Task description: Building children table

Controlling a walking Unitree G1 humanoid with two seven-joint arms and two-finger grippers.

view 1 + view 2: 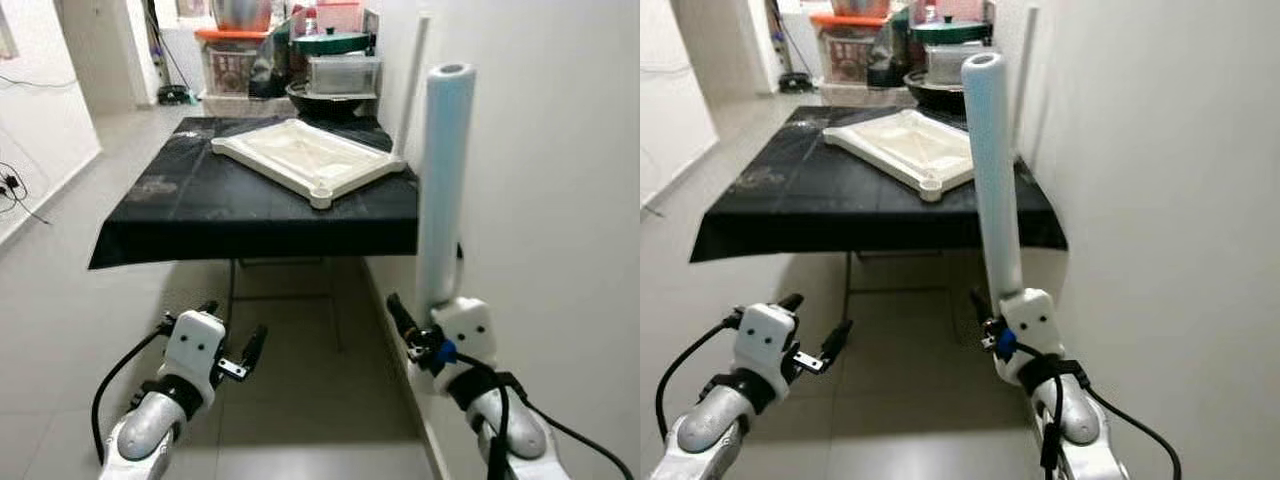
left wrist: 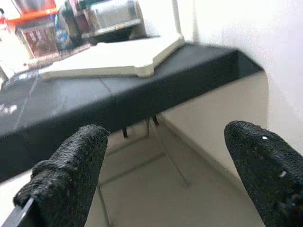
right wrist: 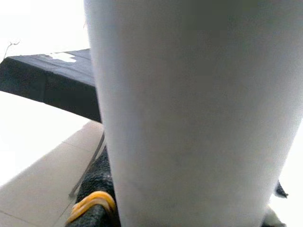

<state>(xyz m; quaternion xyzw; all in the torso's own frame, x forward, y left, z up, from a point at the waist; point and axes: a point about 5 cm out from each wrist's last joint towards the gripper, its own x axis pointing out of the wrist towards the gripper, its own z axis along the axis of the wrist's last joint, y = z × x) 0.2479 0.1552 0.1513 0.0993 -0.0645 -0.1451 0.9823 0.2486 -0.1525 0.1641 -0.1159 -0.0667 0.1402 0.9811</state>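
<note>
A white children's tabletop (image 1: pixel 305 158) lies upside down on a table draped in black cloth (image 1: pixel 200 215), with a round leg socket (image 1: pixel 321 193) at its near corner. My right gripper (image 1: pixel 425 305) is shut on the lower end of a pale, thick table leg (image 1: pixel 445 180). It holds the leg upright beside the black table's right edge, close to the wall. The leg's barrel (image 3: pixel 189 118) looms large in the right wrist view. My left gripper (image 1: pixel 232 328) hangs open and holds nothing, just above table height in front of the table, with black fingertips (image 2: pixel 71 161) spread wide.
A white wall (image 1: pixel 560 150) runs close along the right. A thin white leg stands fitted in the tabletop's right corner. Storage boxes and a dark pot (image 1: pixel 330 60) are stacked at the back. Metal folding legs (image 1: pixel 285 290) stand under the table. Cables (image 1: pixel 15 190) hang on the left wall.
</note>
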